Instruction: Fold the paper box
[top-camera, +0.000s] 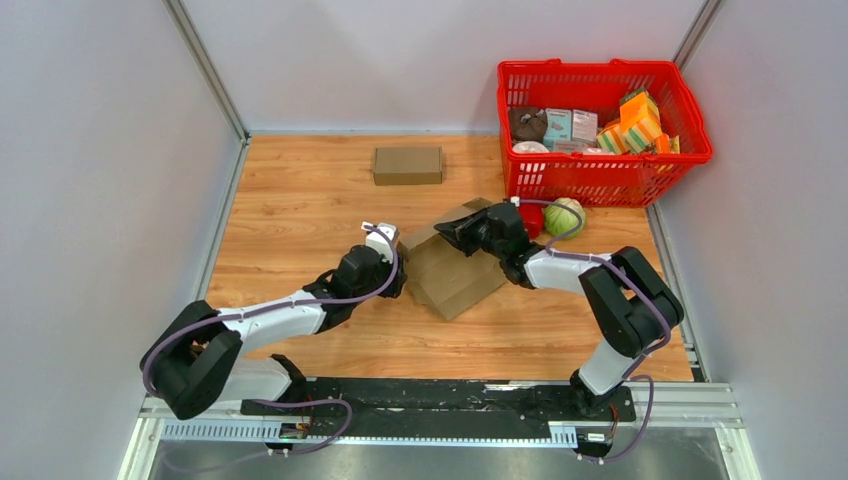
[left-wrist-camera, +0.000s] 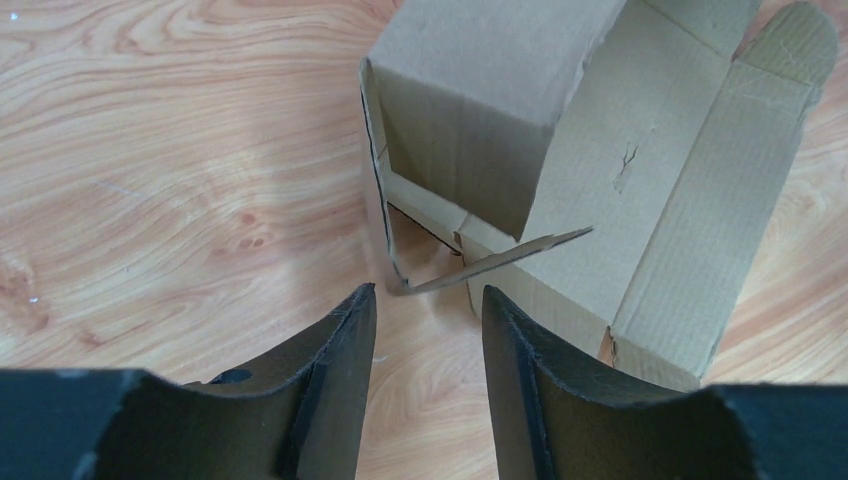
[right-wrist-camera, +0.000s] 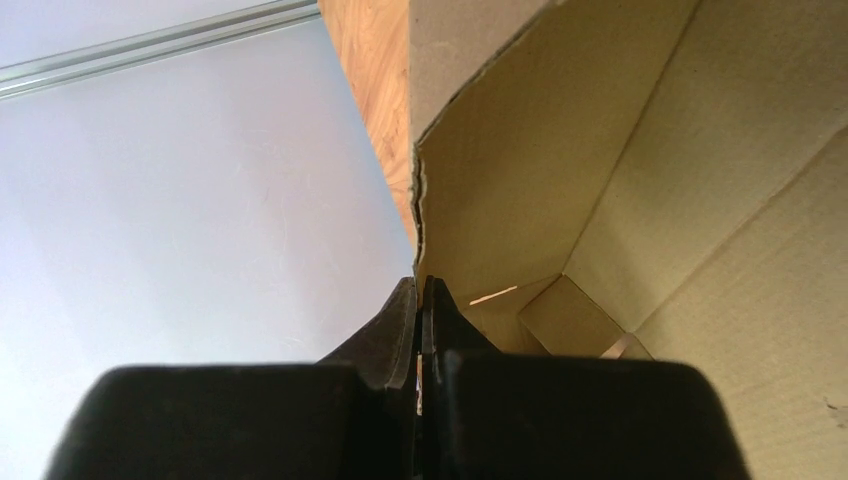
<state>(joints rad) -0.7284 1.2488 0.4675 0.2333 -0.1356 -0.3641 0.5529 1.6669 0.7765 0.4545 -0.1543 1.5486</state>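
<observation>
The paper box (top-camera: 455, 272) is a brown cardboard carton, half erected, lying mid-table with its lid panel spread out. In the left wrist view the box (left-wrist-camera: 500, 100) shows an open end with a thin side flap (left-wrist-camera: 500, 260) sticking out. My left gripper (left-wrist-camera: 425, 300) is open just short of that flap's edge, with nothing between its fingers; from above the left gripper (top-camera: 398, 272) sits at the box's left side. My right gripper (top-camera: 448, 232) is shut on the box's upper wall edge. The right wrist view shows that right gripper (right-wrist-camera: 421, 290) pinching the thin cardboard, with the box's inside (right-wrist-camera: 620, 200) beside it.
A red basket (top-camera: 600, 182) full of groceries stands at the back right. A green ball-shaped item (top-camera: 565, 217) and a red item (top-camera: 532, 218) lie in front of it. A small closed cardboard box (top-camera: 407, 165) rests at the back centre. Grey walls enclose the table.
</observation>
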